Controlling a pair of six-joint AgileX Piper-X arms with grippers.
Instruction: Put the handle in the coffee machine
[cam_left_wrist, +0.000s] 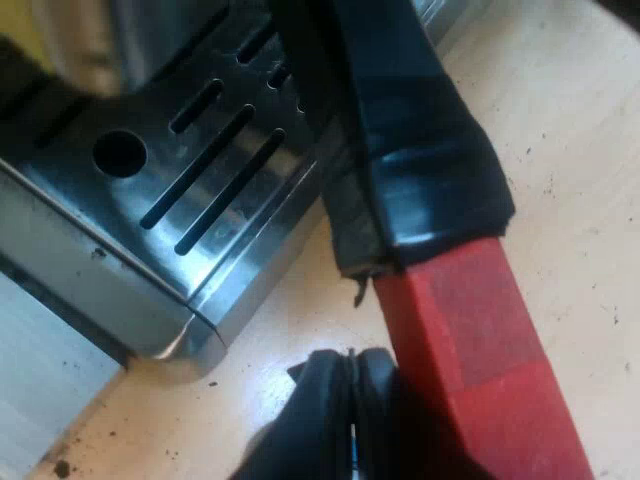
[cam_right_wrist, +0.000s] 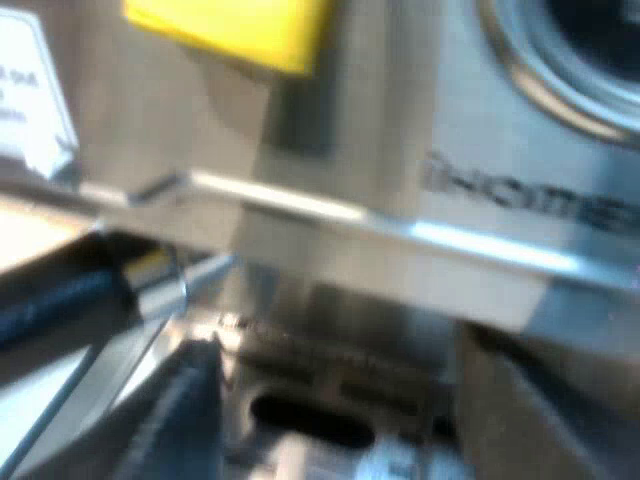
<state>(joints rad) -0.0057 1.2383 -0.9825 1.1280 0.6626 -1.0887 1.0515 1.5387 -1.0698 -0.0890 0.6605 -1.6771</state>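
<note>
At the machine's foot: my left gripper (cam_left_wrist: 350, 420) has its two black fingers pressed together with nothing between them, and they lie against the side of the handle's red end (cam_left_wrist: 480, 360). The handle (cam_left_wrist: 420, 150), dark and wrapped above the red, slants over the pale table (cam_left_wrist: 560, 120) just beside the corner of the steel tray (cam_left_wrist: 200, 180) and runs up past the tray's edge. Its metal head is hidden, so I cannot tell whether it sits in the machine. The tray shows long slots and one round hole.

My right gripper (cam_right_wrist: 340, 430) faces the machine (cam_right_wrist: 400, 130) up close with its fingers (cam_right_wrist: 180, 420) spread wide and holding nothing. Between them lies a dark slot (cam_right_wrist: 310, 420) in the steel below the front panel. A yellow tag (cam_right_wrist: 230, 30) and a white label (cam_right_wrist: 30, 90) sit high on the panel. A black rod (cam_right_wrist: 70, 295) with a metal tip reaches in near one finger.
</note>
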